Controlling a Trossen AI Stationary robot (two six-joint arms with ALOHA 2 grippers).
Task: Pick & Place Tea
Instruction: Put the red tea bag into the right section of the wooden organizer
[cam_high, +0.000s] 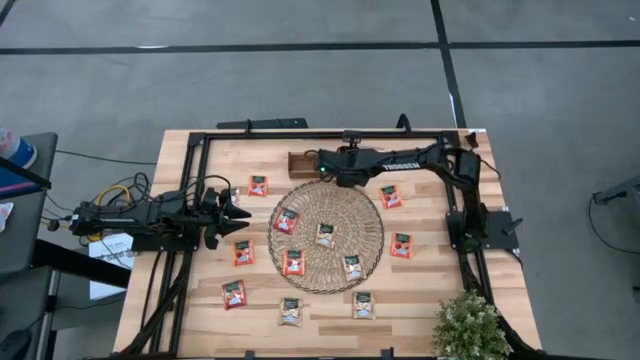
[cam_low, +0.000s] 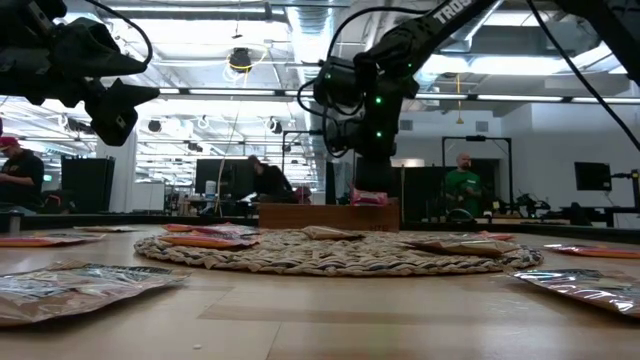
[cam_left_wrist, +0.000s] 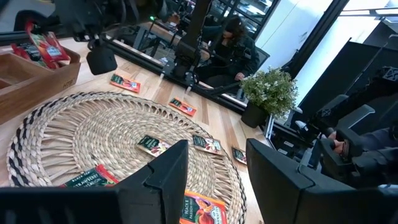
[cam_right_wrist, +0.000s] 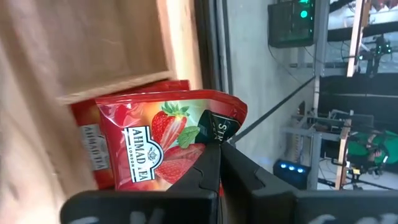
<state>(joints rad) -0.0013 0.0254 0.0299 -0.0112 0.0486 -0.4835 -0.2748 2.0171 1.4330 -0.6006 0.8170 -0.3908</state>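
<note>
Several tea sachets, red-orange ones (cam_high: 286, 220) and beige ones (cam_high: 325, 235), lie flat on the round woven mat (cam_high: 330, 198) and on the table around it. At the far edge stands the wooden tray (cam_high: 298, 163). My right gripper (cam_low: 366, 190) hangs over the tray, shut on a red strawberry sachet (cam_right_wrist: 155, 143). A second red sachet (cam_right_wrist: 87, 152) shows just behind it, by the tray's wall. My left gripper (cam_high: 238, 215) waits open at the table's left, level, clear of the mat. My right gripper pinches the red sachet between its two fingers at one edge (cam_right_wrist: 208, 134), near the dark green corner label. The fingers slant down from the table's right. The sachet sticks out past the fingertips over the tray (cam_low: 330, 214); whether it touches the tray I cannot tell.
More sachets lie left of the mat (cam_high: 243, 252), right of it (cam_high: 401, 245) and along the near edge (cam_high: 291, 311). A small potted plant (cam_high: 468, 328) stands at the near right corner. A black frame (cam_high: 200, 140) runs round the table. People sit in the room beyond.
</note>
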